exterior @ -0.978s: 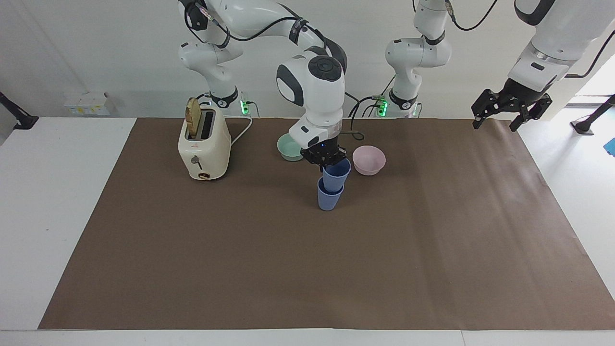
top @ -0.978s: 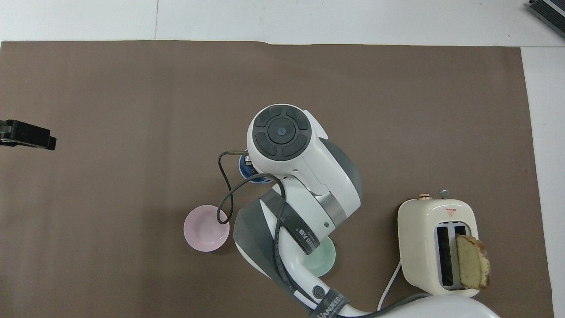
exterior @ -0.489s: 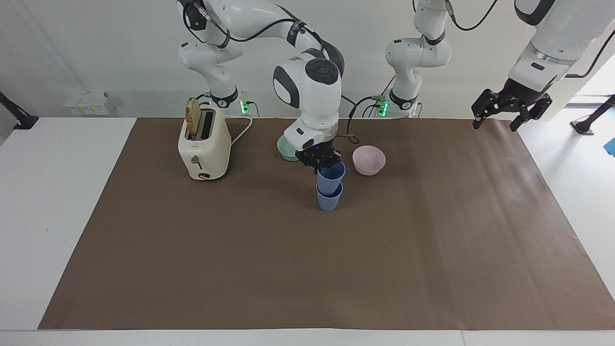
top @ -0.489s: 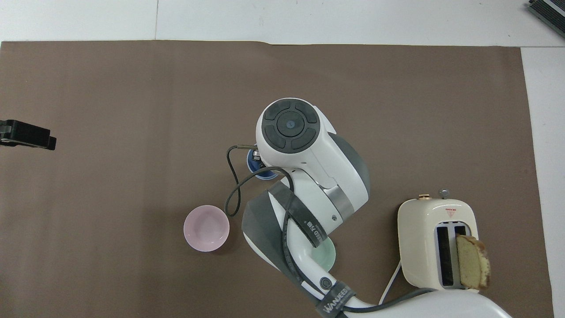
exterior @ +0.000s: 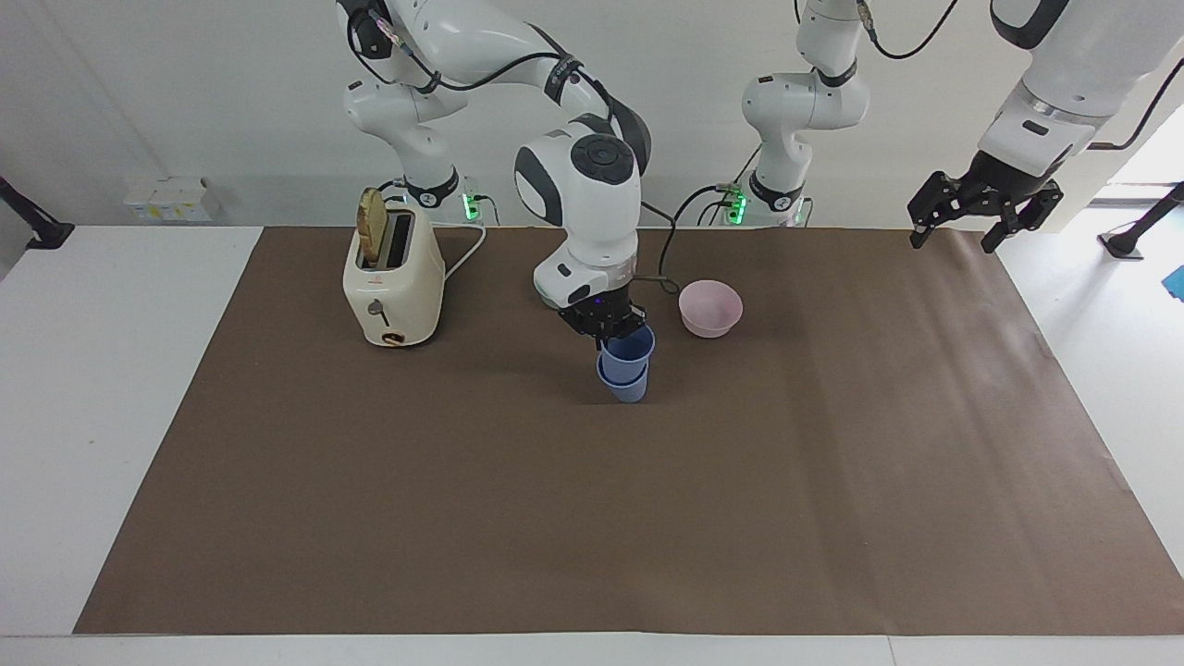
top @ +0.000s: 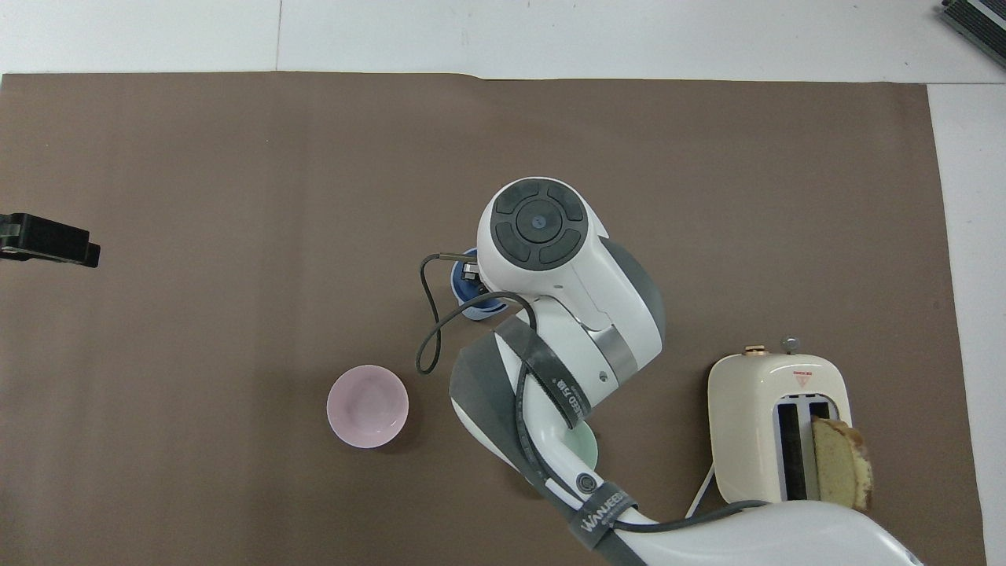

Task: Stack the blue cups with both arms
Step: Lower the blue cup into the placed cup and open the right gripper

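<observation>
Mid-table, right gripper (exterior: 618, 333) clamps upper blue cup (exterior: 629, 346) by its rim (light, stiff, slippery), nested in lower cup (exterior: 626, 384); left gripper (exterior: 982, 215) open.

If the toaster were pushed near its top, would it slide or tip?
The toaster stands squat on a broad base, so a high push probably slides it. Its bread slice sticks out loosely and may fall. The cord could limit sliding.

Right gripper (exterior: 606, 326) holds upper blue cup (exterior: 629, 346) nested in lower blue cup (exterior: 625, 383).

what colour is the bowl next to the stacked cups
Pale pink, a small round bowl; the overhead view shows it best.
</observation>
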{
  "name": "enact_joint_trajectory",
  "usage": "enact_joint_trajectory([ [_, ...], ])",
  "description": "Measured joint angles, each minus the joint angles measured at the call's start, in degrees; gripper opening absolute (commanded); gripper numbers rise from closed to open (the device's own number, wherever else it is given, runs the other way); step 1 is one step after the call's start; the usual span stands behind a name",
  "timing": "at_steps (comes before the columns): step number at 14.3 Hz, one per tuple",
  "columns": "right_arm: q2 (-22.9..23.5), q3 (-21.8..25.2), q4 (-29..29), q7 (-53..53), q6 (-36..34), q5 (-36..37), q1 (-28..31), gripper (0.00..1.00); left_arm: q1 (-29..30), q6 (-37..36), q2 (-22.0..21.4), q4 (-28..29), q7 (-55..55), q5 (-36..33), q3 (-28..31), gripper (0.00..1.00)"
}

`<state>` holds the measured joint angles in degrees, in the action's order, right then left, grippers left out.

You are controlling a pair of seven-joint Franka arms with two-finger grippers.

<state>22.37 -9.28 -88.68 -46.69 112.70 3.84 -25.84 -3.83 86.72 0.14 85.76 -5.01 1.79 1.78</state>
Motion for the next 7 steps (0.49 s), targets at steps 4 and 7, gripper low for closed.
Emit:
enact_joint_trajectory([
  [4,0.0,-0.3,-0.8,0.0,0.6,0.0,-0.1,1.00,0.0,0.0,0.0,0.0,0.0,0.0,0.0,1.00],
  [7,0.0,-0.3,-0.8,0.0,0.7,0.0,-0.1,1.00,0.0,0.0,0.0,0.0,0.0,0.0,0.0,1.00],
])
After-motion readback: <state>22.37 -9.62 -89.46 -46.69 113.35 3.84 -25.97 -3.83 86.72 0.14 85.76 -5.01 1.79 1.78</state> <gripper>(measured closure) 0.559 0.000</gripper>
